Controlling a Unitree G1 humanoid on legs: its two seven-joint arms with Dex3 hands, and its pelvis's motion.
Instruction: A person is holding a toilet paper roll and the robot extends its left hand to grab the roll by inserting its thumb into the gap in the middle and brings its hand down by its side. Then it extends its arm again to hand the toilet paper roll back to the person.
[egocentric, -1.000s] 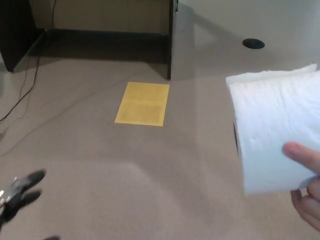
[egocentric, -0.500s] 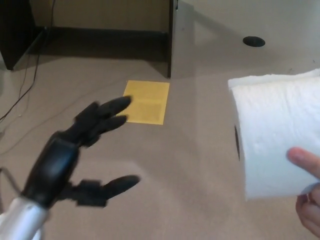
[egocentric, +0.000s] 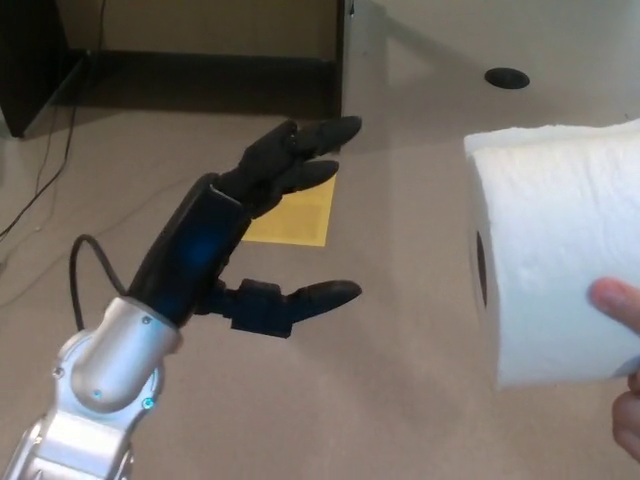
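- The left hand reaches in from the lower left, its silver wrist and forearm below it, a black cable looping beside the wrist.
- The hand is wide open and holds nothing: the two fingers stretch up and to the right, close together, and the thumb points right, well below them.
- The roll fills the right side, white, lying with its core hole facing the left hand.
- The roll is in the air, held by a person's hand at the lower right edge; a fingertip presses on the paper near its lower right side.
- The left hand and the roll are apart: bare floor shows between the thumb tip and the face of the roll.
- The thumb tip lies a little lower than the core hole.
- A loose edge of paper shows along the top of the roll.
- A yellow sheet lies flat on the floor, partly hidden behind the fingers.
- A dark desk leg or panel stands at the top centre, with a shadowed recess to its left.
- A thin wire trails over the floor at the upper left.
- A round black grommet sits in the pale surface at the upper right.
- The right hand does not show.
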